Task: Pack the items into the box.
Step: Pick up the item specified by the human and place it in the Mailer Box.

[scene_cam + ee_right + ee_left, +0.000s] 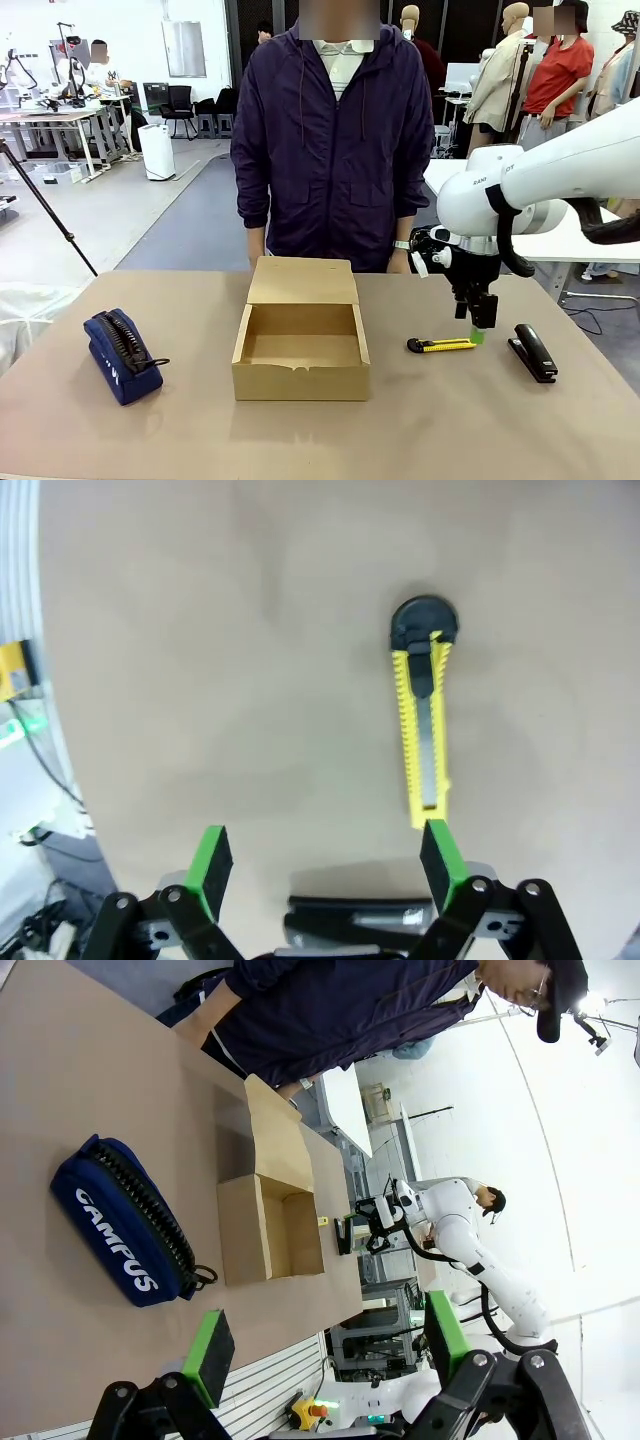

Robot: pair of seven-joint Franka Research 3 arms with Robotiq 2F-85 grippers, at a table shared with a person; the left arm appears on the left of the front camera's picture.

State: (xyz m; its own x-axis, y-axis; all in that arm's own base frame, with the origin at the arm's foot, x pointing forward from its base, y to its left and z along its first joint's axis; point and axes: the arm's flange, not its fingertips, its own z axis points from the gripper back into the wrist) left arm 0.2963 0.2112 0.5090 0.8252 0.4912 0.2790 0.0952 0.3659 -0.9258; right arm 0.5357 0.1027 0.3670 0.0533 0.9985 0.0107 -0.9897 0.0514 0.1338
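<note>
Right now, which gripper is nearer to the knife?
The right. The right gripper hangs open at one end of the knife. The left gripper is open far off, with the pouch and the box between it and the knife.

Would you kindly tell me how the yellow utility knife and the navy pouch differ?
The utility knife is slim, yellow and black-tipped; the pouch is bulkier, navy, with a black zip. The knife lies right of the cardboard box; the pouch lies left of it. Both rest on the table, outside the open box.
</note>
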